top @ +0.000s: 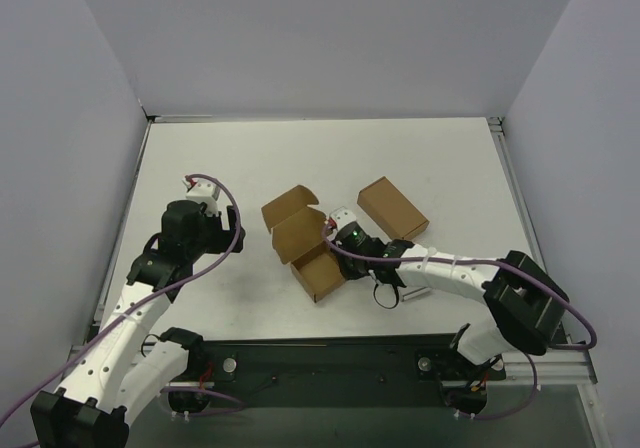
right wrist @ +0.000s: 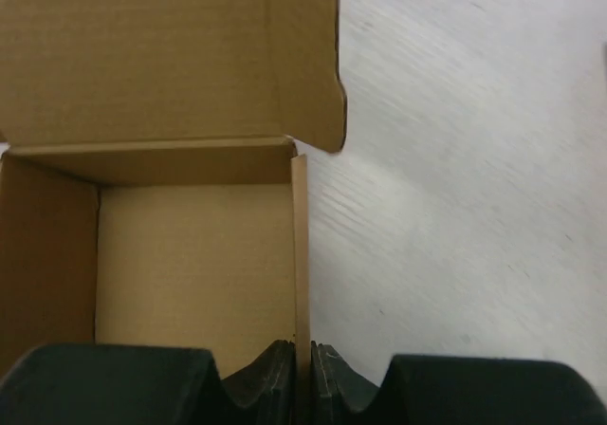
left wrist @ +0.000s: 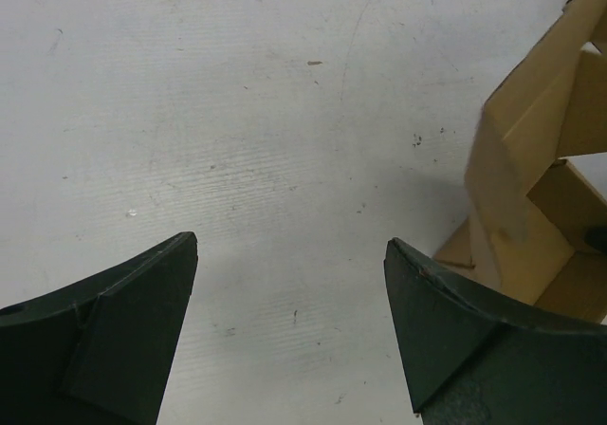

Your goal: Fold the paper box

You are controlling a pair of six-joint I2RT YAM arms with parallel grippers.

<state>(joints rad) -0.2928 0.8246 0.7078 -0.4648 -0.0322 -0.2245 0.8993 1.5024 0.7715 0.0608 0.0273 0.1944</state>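
Note:
The paper box (top: 305, 241) is a small brown kraft carton with its lid flaps standing open, in the middle of the table. My right gripper (top: 338, 236) is shut on the box's right side wall (right wrist: 300, 254), pinching the thin wall between both fingers; the open inside of the box (right wrist: 194, 264) and its raised lid flap (right wrist: 171, 55) fill the left of the right wrist view. My left gripper (top: 203, 192) is open and empty over bare table, to the left of the box. The box's flaps (left wrist: 531, 159) show at the right edge of the left wrist view.
A longer oblong brown carton (top: 392, 208) lies closed to the right of the box, behind my right arm. A small white-grey slab (top: 412, 295) lies under my right forearm. Grey walls enclose the white table (top: 300, 158) on three sides.

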